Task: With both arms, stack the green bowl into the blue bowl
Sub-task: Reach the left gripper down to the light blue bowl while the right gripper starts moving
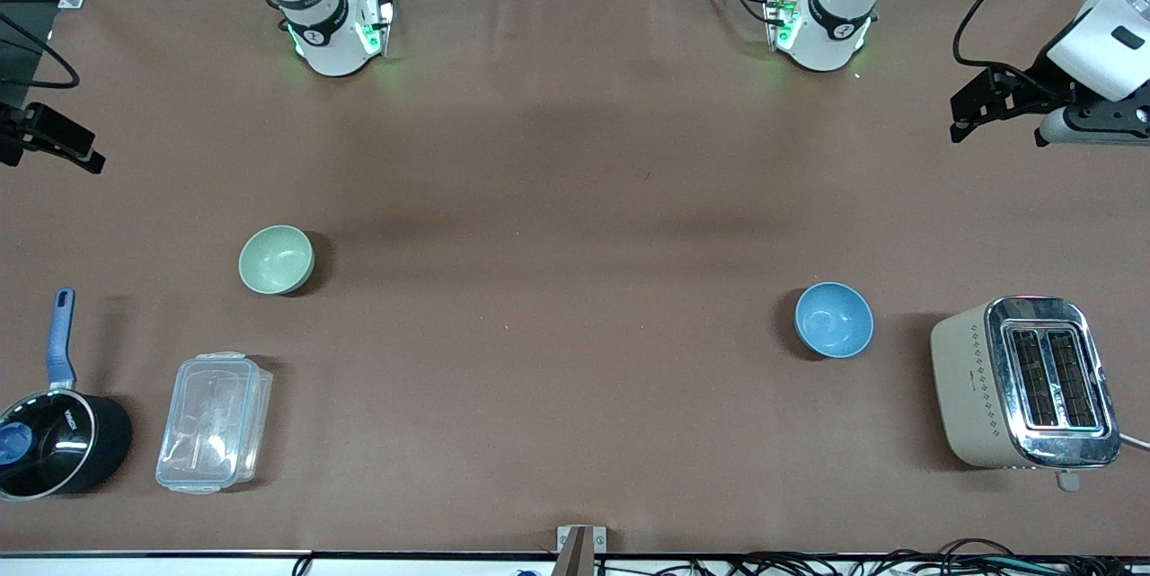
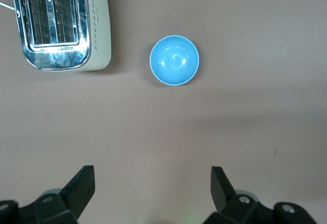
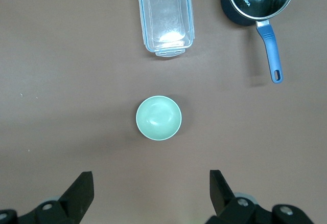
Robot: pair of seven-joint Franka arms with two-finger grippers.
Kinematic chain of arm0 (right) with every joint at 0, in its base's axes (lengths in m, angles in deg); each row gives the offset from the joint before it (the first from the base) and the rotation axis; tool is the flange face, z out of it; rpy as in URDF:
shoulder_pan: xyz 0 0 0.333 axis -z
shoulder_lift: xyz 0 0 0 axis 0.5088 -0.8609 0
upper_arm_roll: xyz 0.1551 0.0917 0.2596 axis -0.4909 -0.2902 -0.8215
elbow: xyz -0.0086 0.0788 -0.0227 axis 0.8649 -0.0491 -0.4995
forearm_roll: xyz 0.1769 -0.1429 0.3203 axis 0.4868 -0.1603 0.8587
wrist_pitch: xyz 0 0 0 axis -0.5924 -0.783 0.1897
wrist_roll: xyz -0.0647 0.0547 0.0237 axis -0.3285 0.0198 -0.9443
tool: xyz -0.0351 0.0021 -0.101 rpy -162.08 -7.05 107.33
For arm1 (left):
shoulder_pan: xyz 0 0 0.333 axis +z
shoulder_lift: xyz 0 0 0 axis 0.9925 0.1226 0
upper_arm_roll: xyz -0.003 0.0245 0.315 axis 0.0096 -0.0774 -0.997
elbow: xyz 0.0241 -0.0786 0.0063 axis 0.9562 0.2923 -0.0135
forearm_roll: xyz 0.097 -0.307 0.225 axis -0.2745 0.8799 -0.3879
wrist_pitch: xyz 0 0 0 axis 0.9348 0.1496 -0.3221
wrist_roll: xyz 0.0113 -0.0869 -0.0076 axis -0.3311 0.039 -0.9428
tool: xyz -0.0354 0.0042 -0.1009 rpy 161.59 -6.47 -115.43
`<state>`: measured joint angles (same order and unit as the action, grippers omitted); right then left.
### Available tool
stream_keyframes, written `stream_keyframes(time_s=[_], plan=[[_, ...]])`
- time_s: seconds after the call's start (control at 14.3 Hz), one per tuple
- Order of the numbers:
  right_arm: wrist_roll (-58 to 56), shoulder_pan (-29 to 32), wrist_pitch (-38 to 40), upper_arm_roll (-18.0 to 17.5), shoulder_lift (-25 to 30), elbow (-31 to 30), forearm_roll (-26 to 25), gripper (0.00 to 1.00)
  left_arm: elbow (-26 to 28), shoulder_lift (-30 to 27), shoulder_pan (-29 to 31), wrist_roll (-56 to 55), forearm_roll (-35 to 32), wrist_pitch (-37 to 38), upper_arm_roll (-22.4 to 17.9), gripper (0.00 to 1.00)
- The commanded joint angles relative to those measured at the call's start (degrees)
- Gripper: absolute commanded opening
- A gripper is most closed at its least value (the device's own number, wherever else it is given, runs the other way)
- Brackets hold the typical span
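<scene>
A brown cloth-covered table (image 1: pixel 575 199) is carrying the green bowl (image 1: pixel 276 260) toward the right arm's end and the blue bowl (image 1: pixel 834 319) toward the left arm's end, well apart. The wrist views are showing what the front view is cropping: the left gripper (image 2: pixel 153 191) hanging high over bare cloth with fingers spread wide, the toaster (image 2: pixel 61 23) beside the blue bowl, and the right gripper (image 3: pixel 152 193) likewise spread over cloth.

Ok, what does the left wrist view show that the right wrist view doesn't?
Only the left wrist view shows the blue bowl, upright and empty, with the toaster beside it, apart from it, and the left hand open. Only the right wrist view shows the green bowl, also empty, the clear lidded container, the black saucepan with its blue handle, and the right hand open. Both share the brown table cover; neither shows both bowls.
</scene>
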<state>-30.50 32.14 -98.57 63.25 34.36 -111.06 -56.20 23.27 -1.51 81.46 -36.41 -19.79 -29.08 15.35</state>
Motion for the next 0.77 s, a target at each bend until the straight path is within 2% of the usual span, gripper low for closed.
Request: stream_keyframes(time_s=[0.0,0.21,0.49,0.56,0.7], plan=[[-0.83,-0.5,-0.5,0.55,1.11,-1.11,0.86,1.0,-1.87,0.44,0.0,0.64,0.27,0.91,-0.18,1.0],[-0.83,-0.5,-0.07,0.55,1.11,-1.11,0.95,1.0,-2.04,1.14,0.09,0.55,-0.08,1.0,-0.18,1.0],[-0.83,-0.5,0.02,0.55,1.02,-1.11,0.95,1.0,-1.08,8.25,1.57,0.73,-0.35,-0.49,-0.45,1.0],[-0.83,-0.59,0.02,0.55,1.02,-1.11,0.95,1.0,0.4,9.83,1.67,0.64,-0.35,-3.28,-0.45,1.0],[-0.83,-0.59,0.02,0.55,1.02,-1.11,0.95,1.0,6.71,11.16,2.1,0.64,-0.35,-12.4,-0.45,1.0]])
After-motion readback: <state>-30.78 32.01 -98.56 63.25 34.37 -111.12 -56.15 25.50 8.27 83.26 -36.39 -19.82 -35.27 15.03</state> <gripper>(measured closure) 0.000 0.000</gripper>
